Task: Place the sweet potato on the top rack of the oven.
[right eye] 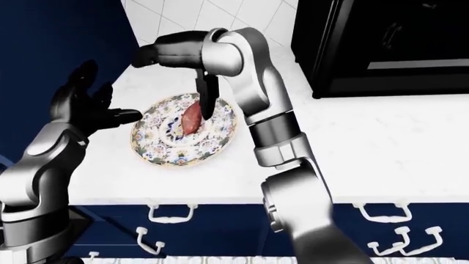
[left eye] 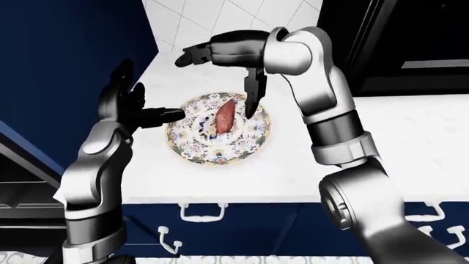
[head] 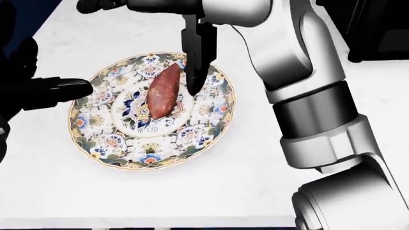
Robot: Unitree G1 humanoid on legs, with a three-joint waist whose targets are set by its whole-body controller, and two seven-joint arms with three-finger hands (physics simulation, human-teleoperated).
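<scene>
Lying lengthwise across the middle of a patterned plate point(head: 102, 143), tilted from lower left to upper right in the head view: the sweet potato point(head: 163, 91), reddish brown, tapered at both ends. Sitting on a white counter point(left eye: 410, 148), the plate, near the counter's left end in the left-eye view. Reaching in from the right over the plate: the right hand point(head: 195, 57), dark fingers point(head: 190, 72) pointing straight down, tips just beside the potato's right edge, at or touching it, exact contact hard to tell. Spread rather than closed round anything, with another finger stretched out toward the top left of the view, away from the plate. Hovering at the plate's left side: the left hand point(left eye: 139, 113), fingers apart, one dark finger point(head: 61, 88) stretched level toward the rim and overlapping its left edge, holding nothing. At the top right of the right-eye view, a black oven point(right eye: 381, 44) standing on the counter, well apart from the plate. Below the counter edge, blue drawers point(right eye: 220, 231) with white handles.
</scene>
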